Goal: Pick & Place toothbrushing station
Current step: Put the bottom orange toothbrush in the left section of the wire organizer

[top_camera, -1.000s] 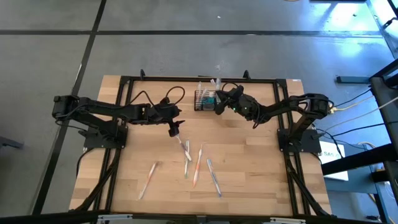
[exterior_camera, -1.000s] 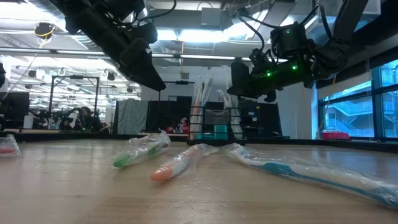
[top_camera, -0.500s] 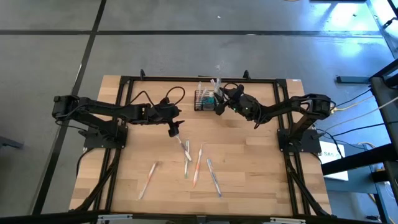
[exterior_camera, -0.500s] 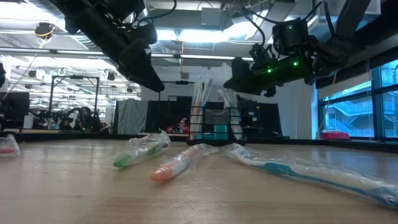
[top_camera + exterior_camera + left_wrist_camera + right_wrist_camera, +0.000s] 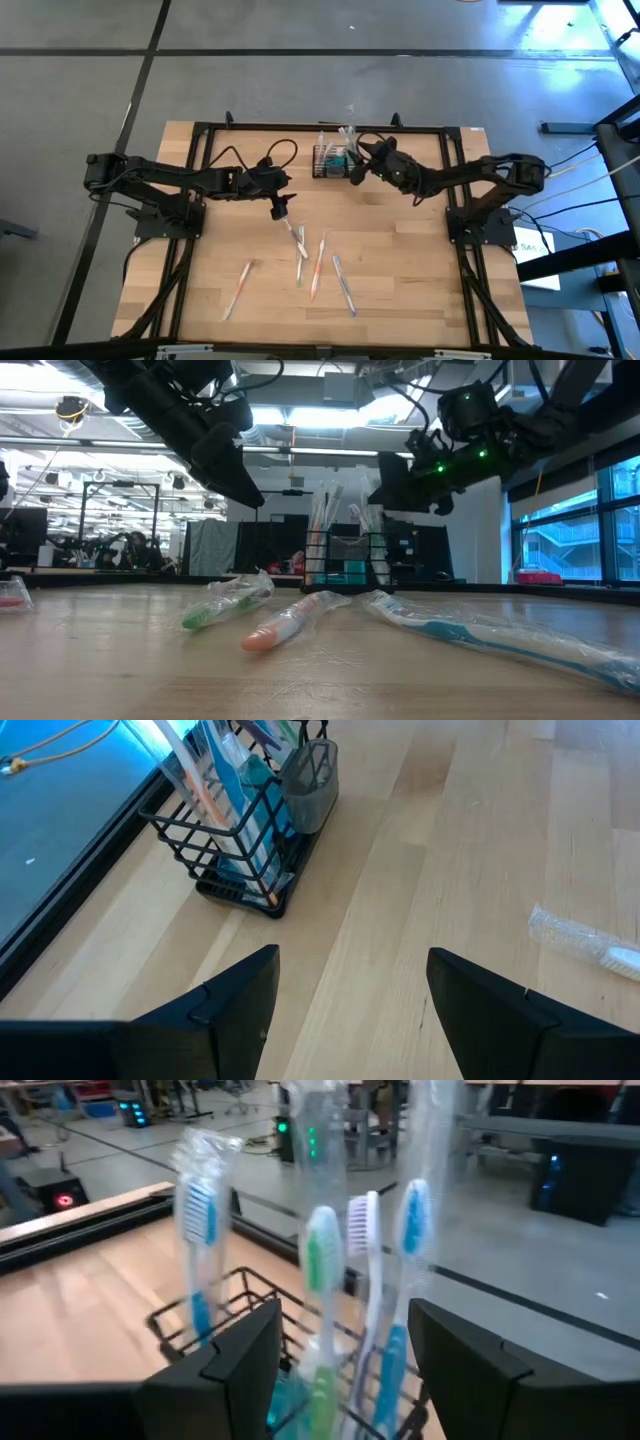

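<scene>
Caddy (image 5: 255,860) of black wire, toothbrush-filled

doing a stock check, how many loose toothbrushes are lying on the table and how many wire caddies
loose toothbrushes: 5
black wire caddy: 1
total: 6

Black wire caddy (image 5: 262,840) upright on pale wooden table (image 5: 430,870), holding wrapped toothbrushes (image 5: 205,765) and a teal tube (image 5: 262,830); another wrapped toothbrush (image 5: 590,942) lying well apart; left gripper (image 5: 350,995) spread wide, holding nothing
</scene>
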Motion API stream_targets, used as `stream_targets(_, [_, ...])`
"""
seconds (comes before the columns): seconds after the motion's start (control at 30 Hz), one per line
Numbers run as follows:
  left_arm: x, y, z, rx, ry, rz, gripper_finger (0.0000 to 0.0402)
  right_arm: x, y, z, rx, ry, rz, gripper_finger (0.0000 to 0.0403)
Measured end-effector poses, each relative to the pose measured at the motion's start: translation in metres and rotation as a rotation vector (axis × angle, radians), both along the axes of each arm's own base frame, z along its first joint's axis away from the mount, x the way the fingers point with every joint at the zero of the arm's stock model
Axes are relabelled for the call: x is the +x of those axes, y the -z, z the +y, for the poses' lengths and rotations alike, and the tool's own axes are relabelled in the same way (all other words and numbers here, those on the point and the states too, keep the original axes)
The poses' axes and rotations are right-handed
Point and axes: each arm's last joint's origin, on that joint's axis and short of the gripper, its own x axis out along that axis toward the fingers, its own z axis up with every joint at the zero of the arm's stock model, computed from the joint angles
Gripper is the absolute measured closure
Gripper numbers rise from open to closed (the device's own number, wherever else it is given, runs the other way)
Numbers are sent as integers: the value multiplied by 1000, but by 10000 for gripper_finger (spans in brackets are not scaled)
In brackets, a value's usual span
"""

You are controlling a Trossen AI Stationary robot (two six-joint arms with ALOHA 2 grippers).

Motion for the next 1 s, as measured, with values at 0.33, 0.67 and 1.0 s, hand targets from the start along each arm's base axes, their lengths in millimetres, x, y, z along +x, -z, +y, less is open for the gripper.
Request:
stream_targets(0.33, [-1, 2, 0, -2, 0, 22, 151, -16, -30, 12, 7, -60, 8, 181])
stream_targets(0.67, [-8, 9, -3, -74, -48, 94, 151, -38, -55, 33, 16, -127, 43, 181])
stream_targets(1.0, [-14, 18, -28, -222, -120, 116, 151, -44, -60, 39, -2, -84, 51, 189])
